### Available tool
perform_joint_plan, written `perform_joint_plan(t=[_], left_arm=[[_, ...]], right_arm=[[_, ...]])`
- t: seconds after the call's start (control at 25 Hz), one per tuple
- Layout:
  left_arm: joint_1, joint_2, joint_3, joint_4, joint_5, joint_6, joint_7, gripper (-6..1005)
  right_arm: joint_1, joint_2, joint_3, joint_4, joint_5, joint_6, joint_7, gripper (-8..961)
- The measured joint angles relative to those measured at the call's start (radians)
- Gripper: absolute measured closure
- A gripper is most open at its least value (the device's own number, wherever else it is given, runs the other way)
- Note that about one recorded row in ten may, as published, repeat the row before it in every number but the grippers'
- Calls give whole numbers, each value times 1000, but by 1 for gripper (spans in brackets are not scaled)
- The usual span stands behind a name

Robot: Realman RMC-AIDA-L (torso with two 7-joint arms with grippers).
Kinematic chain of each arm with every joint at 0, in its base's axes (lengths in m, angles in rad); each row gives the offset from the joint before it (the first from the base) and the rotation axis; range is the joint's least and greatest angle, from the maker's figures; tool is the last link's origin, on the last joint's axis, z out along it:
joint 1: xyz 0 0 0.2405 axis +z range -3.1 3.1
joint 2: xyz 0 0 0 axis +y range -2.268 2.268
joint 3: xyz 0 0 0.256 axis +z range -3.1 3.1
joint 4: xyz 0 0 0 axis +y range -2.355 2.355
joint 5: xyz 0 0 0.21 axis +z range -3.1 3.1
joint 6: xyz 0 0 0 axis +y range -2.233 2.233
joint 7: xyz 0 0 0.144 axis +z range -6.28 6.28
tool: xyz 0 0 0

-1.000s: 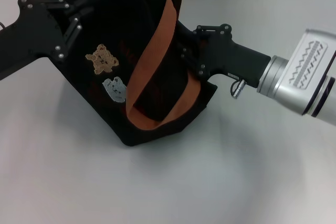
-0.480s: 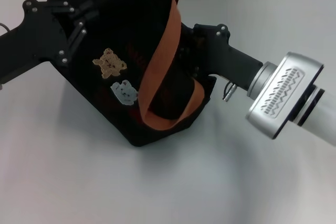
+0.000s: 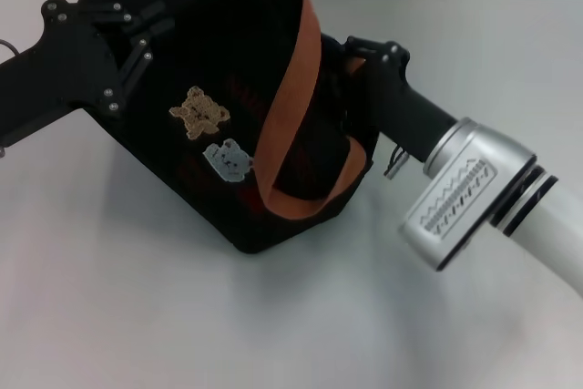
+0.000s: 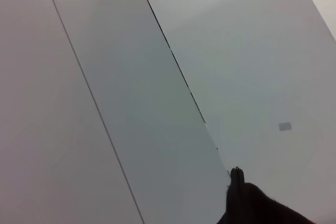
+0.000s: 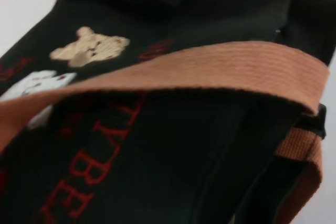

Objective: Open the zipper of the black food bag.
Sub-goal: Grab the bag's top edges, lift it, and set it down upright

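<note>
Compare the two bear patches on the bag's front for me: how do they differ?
The tan bear patch sits higher on the black food bag; the grey bear patch lies just below it, toward the orange handle. The tan one looks slightly larger. Both are tilted bear shapes on the same face.

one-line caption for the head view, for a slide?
Both pincers, left and right, flank the tilted black food bag on the white table.
</note>
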Motion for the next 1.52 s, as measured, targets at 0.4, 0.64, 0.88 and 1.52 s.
perform_joint_plan(t=[0.4, 0.64, 0.88, 1.52], left_arm=[[-11, 3, -9, 8, -9, -12, -33, 934], [-21, 3, -9, 4, -11, -33, -37, 934], [-23, 3, -4, 2, -12, -47, -39, 934], [-40, 0, 18, -22, -9, -46, -29, 935]], right_arm=[[-39, -3, 0, 11, -109, 18, -11, 673], [-51, -11, 0, 31, -117, -31, 10, 634], [-35, -20, 6, -59, -246, -88, 300, 628], [32, -3, 88, -170, -326, -62, 412, 586]])
